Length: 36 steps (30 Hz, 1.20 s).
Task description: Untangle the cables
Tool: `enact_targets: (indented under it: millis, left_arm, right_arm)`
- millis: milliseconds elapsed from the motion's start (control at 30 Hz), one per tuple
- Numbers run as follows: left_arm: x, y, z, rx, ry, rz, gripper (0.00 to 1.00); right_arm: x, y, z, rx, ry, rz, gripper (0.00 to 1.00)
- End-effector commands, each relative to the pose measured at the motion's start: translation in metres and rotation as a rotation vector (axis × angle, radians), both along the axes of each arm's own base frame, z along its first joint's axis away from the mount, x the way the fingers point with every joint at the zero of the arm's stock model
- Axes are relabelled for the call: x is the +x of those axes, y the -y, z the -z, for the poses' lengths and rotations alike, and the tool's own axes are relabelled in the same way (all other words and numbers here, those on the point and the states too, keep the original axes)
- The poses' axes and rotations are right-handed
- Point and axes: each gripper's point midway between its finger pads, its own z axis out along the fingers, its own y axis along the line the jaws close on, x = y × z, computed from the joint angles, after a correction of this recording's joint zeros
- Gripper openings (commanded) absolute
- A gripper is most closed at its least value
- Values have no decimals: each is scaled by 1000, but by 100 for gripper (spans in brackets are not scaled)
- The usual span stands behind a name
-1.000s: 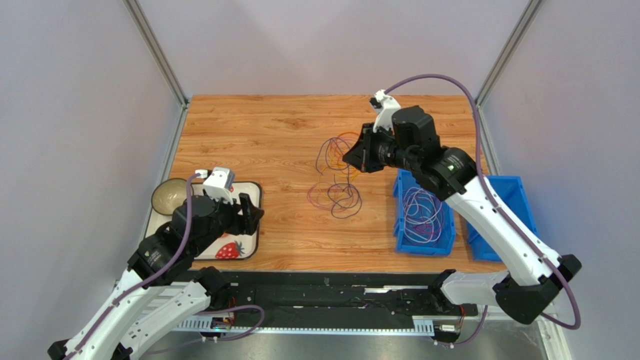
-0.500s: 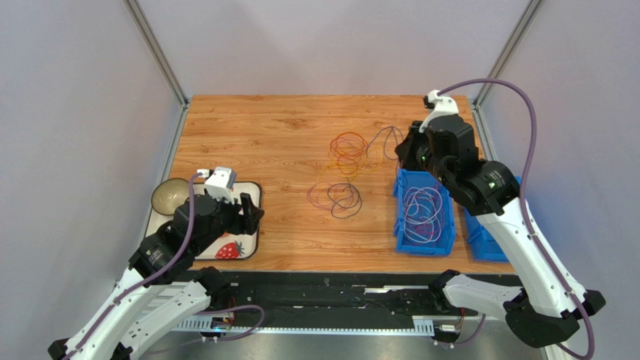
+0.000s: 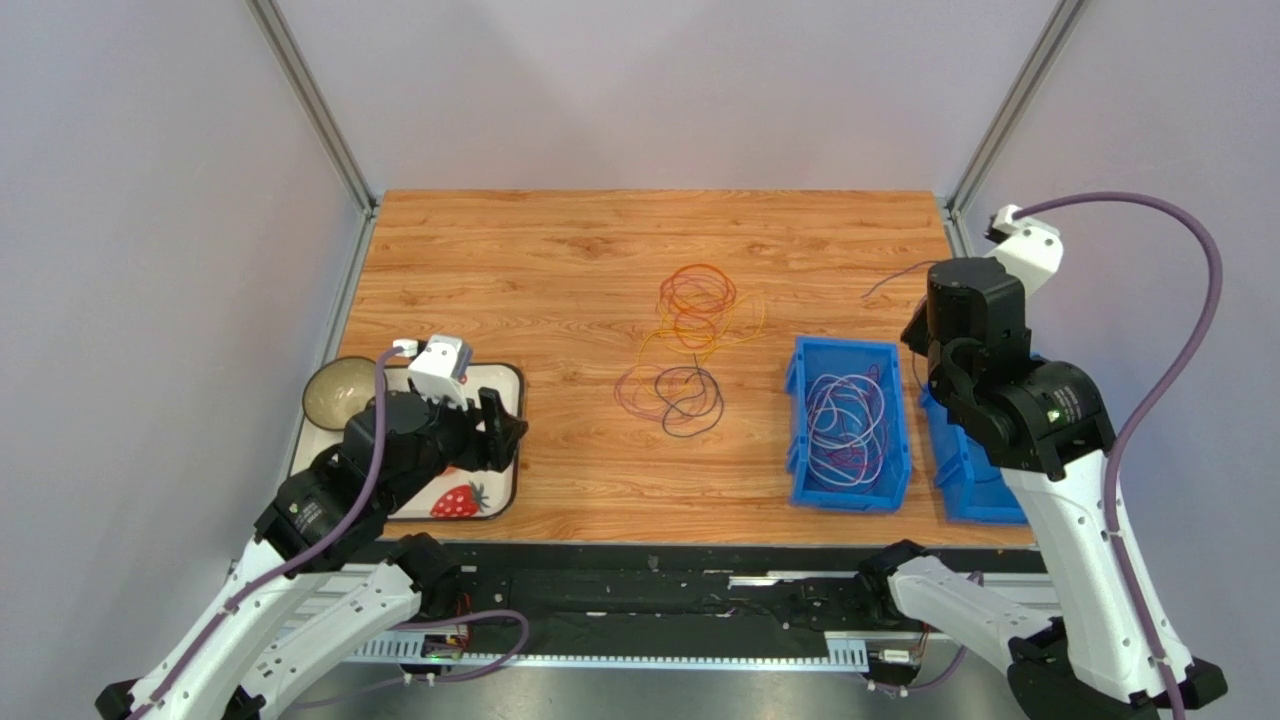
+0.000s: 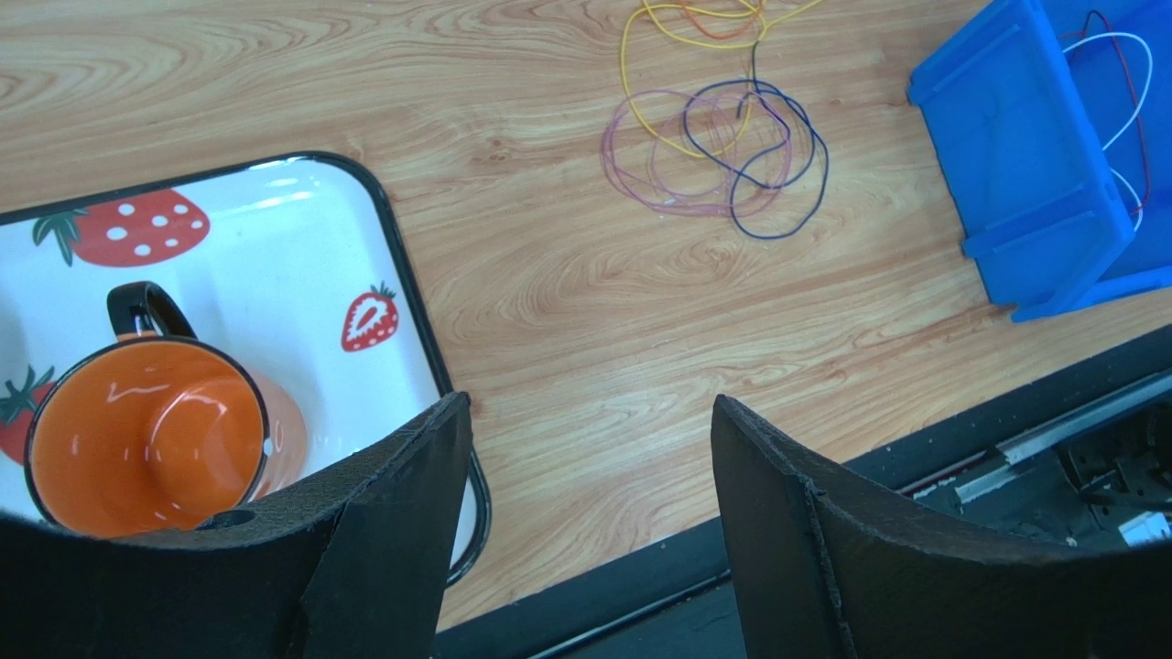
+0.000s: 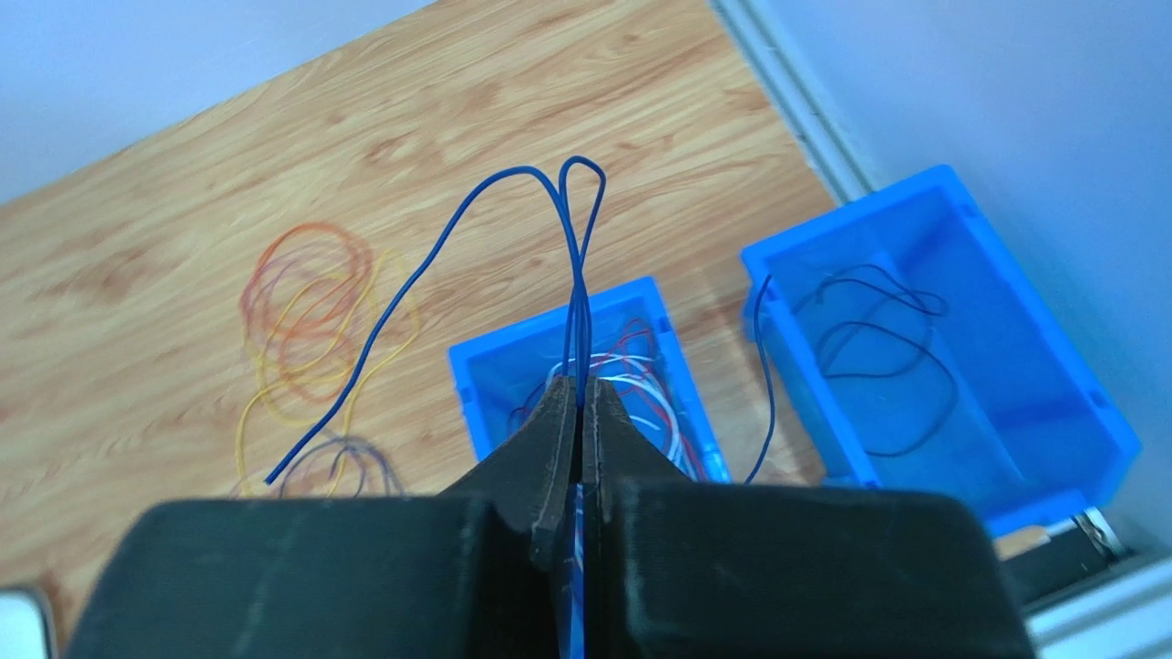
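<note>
The tangled cables lie mid-table: orange and red loops [image 3: 700, 291], yellow strands [image 3: 718, 333] and purple and dark loops [image 3: 675, 395], the dark ones also in the left wrist view [image 4: 754, 151]. My right gripper [image 5: 578, 394] is shut on a thin blue cable [image 5: 567, 220], whose loop and loose end stick out past the fingertips. In the top view this gripper [image 3: 918, 329] hangs at the table's right edge between the two bins, with the blue cable [image 3: 896, 275] trailing left. My left gripper [image 4: 592, 412] is open and empty over the tray's right edge [image 3: 504, 428].
A blue bin [image 3: 801, 446] holds white, red and purple cables. A second blue bin [image 5: 1087, 398] to its right holds dark cables. At the near left, a strawberry-print tray [image 4: 310, 240] carries an orange mug [image 4: 145, 433]. Metal frame posts [image 3: 311, 102] stand at the back corners.
The right arm has swung from the pile to the table's right edge, carrying the blue cable clear of the tangle. The left arm has stayed still.
</note>
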Motion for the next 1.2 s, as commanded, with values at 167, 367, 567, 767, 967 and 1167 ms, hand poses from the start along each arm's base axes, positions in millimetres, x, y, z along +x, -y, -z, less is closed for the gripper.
enact_targets:
  millis: [167,367,567,767,967,1167]
  left_arm:
    - [0,9,-6,-14,25,53,72]
    - [-4,12,-8,-35,34,77,72]
    - [-4,13,-7,-34,31,82,72]
    - [-2,14,-4,-25,18,80,72]
    - [0,14,2,-6,-5,75,72]
    - [1,17,6,5,-21,81,72]
  right_arm:
    - [-1,58,13,9,-27,273,0]
    - [9,73,38,56,-45,333,0]
    - [19,91,51,61,-81,403,0]
    - [25,105,57,81,-73,448,0]
    - [30,110,68,98,-87,478,0]
    - [37,118,81,112,-123,513,0]
